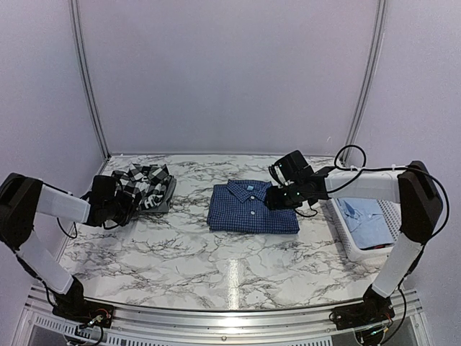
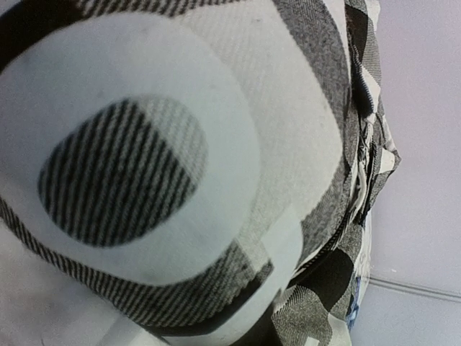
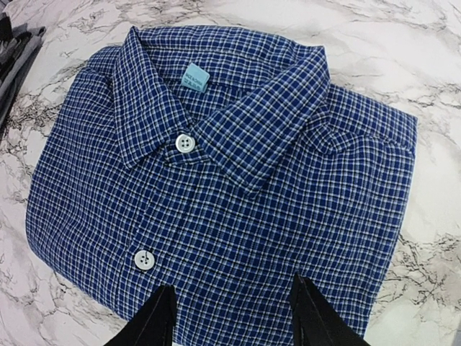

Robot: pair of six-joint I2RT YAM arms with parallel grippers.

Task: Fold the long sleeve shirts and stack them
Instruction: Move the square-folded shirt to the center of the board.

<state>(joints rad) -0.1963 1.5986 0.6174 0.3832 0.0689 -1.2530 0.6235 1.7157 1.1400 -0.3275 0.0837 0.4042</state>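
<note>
**Inspector:** Left of the desk [image 1: 216, 270]?

**Examiner:** The black-and-white plaid shirt [image 1: 149, 186] lies crumpled near the far left corner of the marble-patterned top. The left hand [image 1: 122, 205] sits at the shirt's left edge with its fingers pressed together. Its wrist view shows mostly plaid cloth close against the lens, so I cannot tell whether cloth is caught between the fingers.

**Inspector:** Centre?

**Examiner:** The dark blue checked shirt [image 3: 216, 187] lies folded flat, collar toward the far side, with two white buttons showing. The right hand [image 3: 233, 282] is over the shirt's right side, fingers spread, with nothing between them.

**Inspector:** Right?

**Examiner:** A white slatted basket [image 1: 351, 247] stands at the desk's right edge. The pale blue shirt [image 1: 367, 220] lies inside it, collar toward the far end.
</note>
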